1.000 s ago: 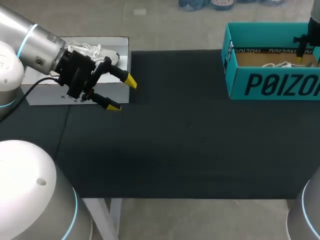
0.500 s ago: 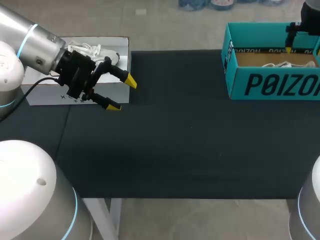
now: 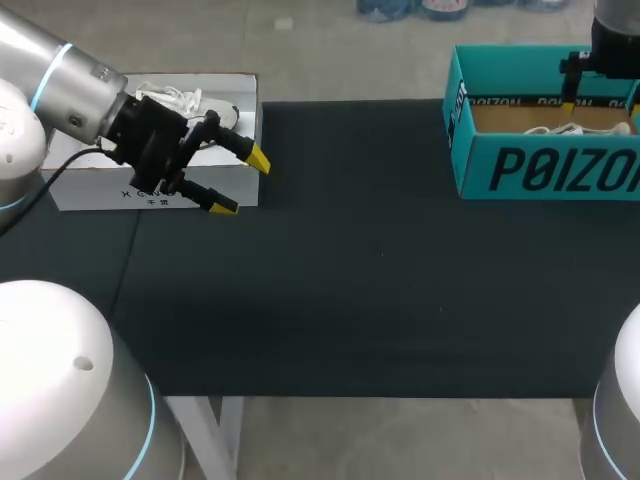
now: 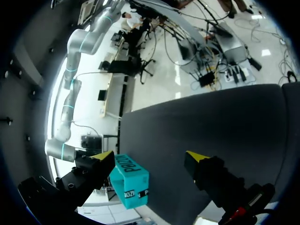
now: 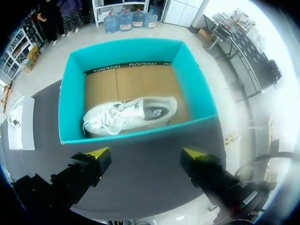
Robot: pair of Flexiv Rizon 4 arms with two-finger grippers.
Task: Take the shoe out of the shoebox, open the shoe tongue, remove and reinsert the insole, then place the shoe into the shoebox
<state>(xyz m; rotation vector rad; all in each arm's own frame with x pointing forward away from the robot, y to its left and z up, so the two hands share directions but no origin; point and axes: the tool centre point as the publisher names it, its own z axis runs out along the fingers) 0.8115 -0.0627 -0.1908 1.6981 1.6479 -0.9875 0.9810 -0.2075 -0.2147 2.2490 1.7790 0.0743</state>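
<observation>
My open right pincer point(image 5: 146, 153) hangs over the teal shoebox point(image 5: 70, 103); the white shoe point(image 5: 129, 114) inside lies ahead, lengthwise along the fingertip line. My open left pincer point(image 3: 242, 184) sits far upper left.

The left arm point(image 3: 60, 80) is built of smooth silver-grey cylindrical links, with a light-blue ring around the joint just behind the left pincer point(image 3: 240, 183). A thin black cable point(image 3: 60, 168) trails back from that pincer's angular black body. The left pincer and the right pincer point(image 5: 146, 153) each carry two black fingers ending in bright yellow wedge tips.
</observation>
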